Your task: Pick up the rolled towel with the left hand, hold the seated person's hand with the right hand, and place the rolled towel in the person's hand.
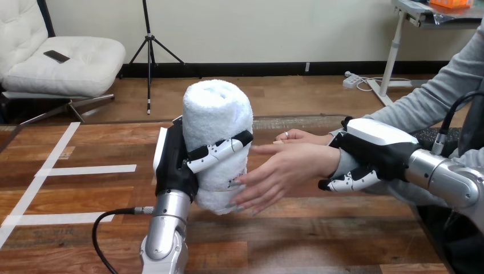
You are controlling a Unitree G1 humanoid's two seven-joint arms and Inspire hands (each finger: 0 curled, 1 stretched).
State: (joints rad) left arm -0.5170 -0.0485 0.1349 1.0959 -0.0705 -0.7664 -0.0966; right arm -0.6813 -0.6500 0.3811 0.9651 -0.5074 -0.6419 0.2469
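Head camera, facing forward and down, close over the table (319,245) (robot's viewpoint)

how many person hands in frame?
2. The person's nearer hand stretches open toward the rolled towel held upright in the left hand, wrist gripped by the right hand. The person's farther hand lies just behind it.
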